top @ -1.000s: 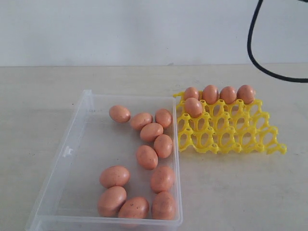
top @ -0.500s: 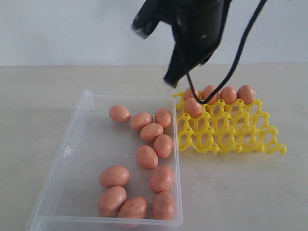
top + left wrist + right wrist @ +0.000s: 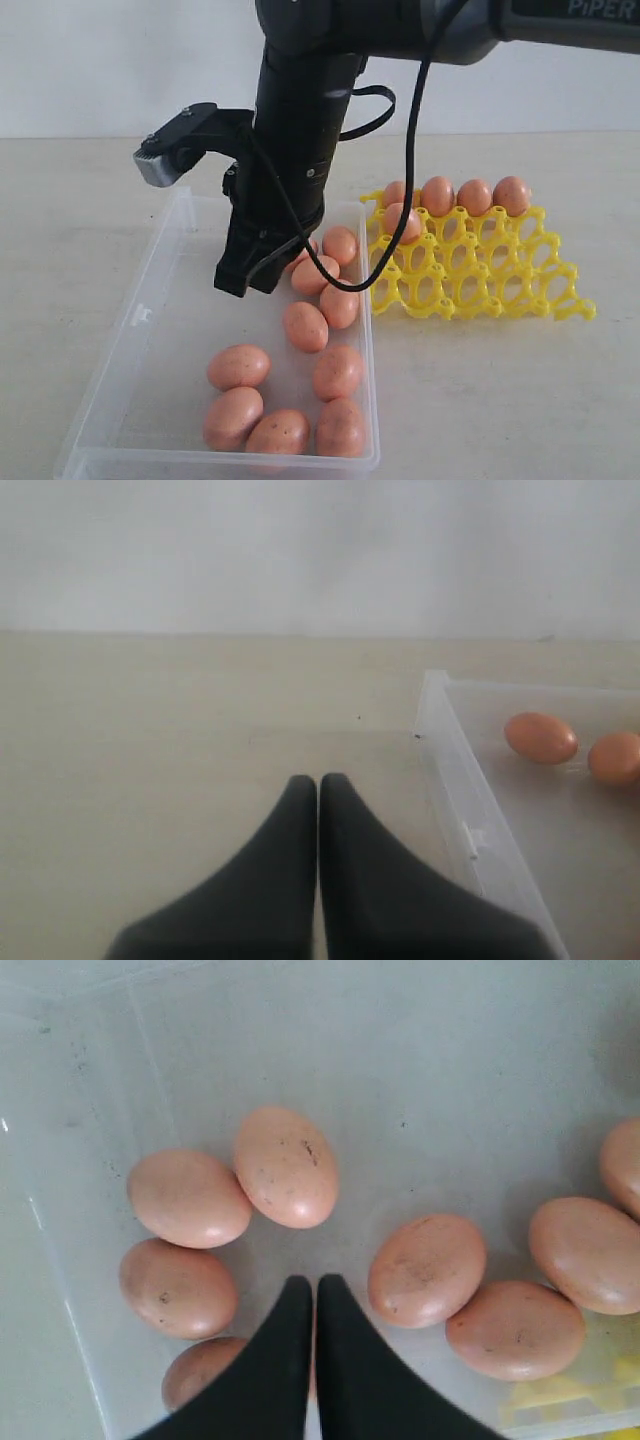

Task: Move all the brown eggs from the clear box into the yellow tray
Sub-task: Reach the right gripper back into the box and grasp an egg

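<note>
Several brown eggs [image 3: 305,326] lie in the clear box [image 3: 150,320] at the left of the exterior view. Several more eggs [image 3: 475,196] sit in the back cups of the yellow tray [image 3: 480,280] to its right. My right gripper [image 3: 240,285] hangs shut over the box's back half, holding nothing. In its wrist view the right gripper [image 3: 314,1282] points between two eggs [image 3: 286,1166] [image 3: 427,1269], well above them. My left gripper [image 3: 318,778] is shut and empty over bare table beside the box's rim [image 3: 455,780], with two eggs [image 3: 541,737] visible inside.
A black cable [image 3: 410,180] loops down from the right arm across the tray's back corner. The arm hides the box's back-left eggs in the exterior view. A pale wall stands behind the beige table [image 3: 500,400]. A yellow tray edge [image 3: 560,1395] shows past the box wall.
The right arm came into view from above and dropped over the box, its shut gripper now well above the eggs. The eggs and tray have not moved.
</note>
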Controlling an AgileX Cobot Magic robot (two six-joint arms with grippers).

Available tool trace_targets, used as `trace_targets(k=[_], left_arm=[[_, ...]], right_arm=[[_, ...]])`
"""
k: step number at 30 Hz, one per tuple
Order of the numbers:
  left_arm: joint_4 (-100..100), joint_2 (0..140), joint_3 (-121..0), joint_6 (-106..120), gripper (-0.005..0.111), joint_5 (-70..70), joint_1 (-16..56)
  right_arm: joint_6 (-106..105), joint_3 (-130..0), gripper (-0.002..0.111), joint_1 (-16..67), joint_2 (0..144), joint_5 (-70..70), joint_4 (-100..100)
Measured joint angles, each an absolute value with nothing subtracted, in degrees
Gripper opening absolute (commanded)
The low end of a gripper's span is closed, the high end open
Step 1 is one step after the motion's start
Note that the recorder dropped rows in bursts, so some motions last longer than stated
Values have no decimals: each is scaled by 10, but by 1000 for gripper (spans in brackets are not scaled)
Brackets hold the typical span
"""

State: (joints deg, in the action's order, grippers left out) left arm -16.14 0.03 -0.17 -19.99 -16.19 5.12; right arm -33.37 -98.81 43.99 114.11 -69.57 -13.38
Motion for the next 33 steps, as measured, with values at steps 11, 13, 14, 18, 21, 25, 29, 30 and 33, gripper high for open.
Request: trace_targets(k=[11, 13, 14, 18, 21, 25, 29, 30, 33], left_arm=[[-181, 0, -2, -216, 1, -166, 51], [-182, 0, -2, -216, 1, -166, 51], [-182, 0, -2, -216, 1, -166, 51], [-182, 0, -2, -216, 1, -166, 51], [-182, 0, -2, -216, 1, -166, 51], [-186, 0, -2, -217, 1, -166, 51], [-188, 0, -2, -217, 1, -166, 51], [-188, 0, -2, -217, 1, -166, 51], [-188, 0, -2, -217, 1, -166, 51]], right_arm=[[-195, -989, 51, 440, 1183, -678, -95], [-162, -989, 51, 440, 1195, -675, -78], [-149, -989, 51, 440, 1200, -675, -70], [-106, -989, 51, 440, 1218, -671, -42], [-98, -989, 51, 440, 1225, -659, -37], [-96, -989, 51, 440, 1234, -647, -36], [-95, -989, 51, 440, 1247, -644, -35], [-93, -989, 51, 440, 1253, -644, -35], [-92, -990, 51, 440, 1265, -644, -34]])
